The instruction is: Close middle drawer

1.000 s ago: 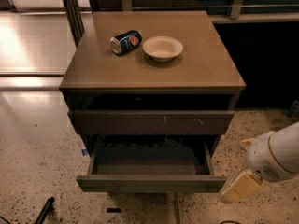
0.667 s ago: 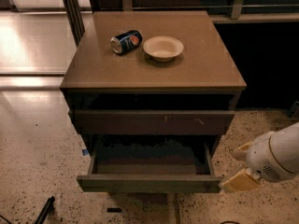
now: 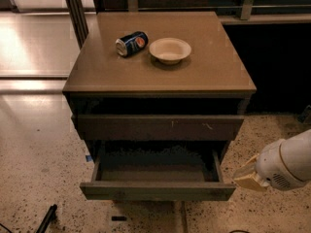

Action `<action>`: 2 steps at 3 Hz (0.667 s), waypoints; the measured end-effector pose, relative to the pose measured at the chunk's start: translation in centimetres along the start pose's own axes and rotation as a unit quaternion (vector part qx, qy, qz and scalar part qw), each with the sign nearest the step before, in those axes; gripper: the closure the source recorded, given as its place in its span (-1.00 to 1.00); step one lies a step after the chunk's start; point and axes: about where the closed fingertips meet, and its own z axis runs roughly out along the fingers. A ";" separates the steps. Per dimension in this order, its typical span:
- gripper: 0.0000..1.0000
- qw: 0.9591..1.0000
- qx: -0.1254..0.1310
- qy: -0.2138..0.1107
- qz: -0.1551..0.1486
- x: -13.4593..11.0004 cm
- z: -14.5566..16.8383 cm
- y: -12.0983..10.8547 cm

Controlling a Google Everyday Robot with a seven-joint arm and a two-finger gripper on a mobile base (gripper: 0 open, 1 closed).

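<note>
**While the drawer stands open, the gripper hangs at its right corner**

Because the task is to shut it, the middle drawer (image 3: 158,190) is what matters here: it stands pulled well out from the dark grey-brown cabinet (image 3: 82,81), with its long flat front nearest the camera and low in the view.

Starting at the left, a dark slim object (image 3: 47,215) lies on the speckled floor, well apart from the cabinet and out of the work.

On the cabinet top, a blue can (image 3: 132,43) lies on its side. Just beside it, to the right, sits a pale bowl (image 3: 170,50), upright, with nothing showing in it. Both are set back from the front edge, so a push on the drawer below should not disturb them.

Below the top comes the taller drawer front (image 3: 158,126), marked with small pale scratches. It is far less extended than the drawer under it.

The middle drawer's tray is dark, and nothing can be made out inside it. The lowest drawer is hidden beneath it.

At the far right, the gripper (image 3: 249,178) hangs just beside the drawer's front right corner, apart from it, on a white arm (image 3: 287,165). It has closed most of the way. Its place suggests an approach to the front face. From there a straight push on the front, towards the cabinet, would close the drawer.
</note>
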 end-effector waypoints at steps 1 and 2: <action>1.00 0.999 -0.006 -0.005 0.037 3.0 3.7 -1.2; 1.00 0.998 -0.015 -0.015 0.066 5.3 9.2 -3.0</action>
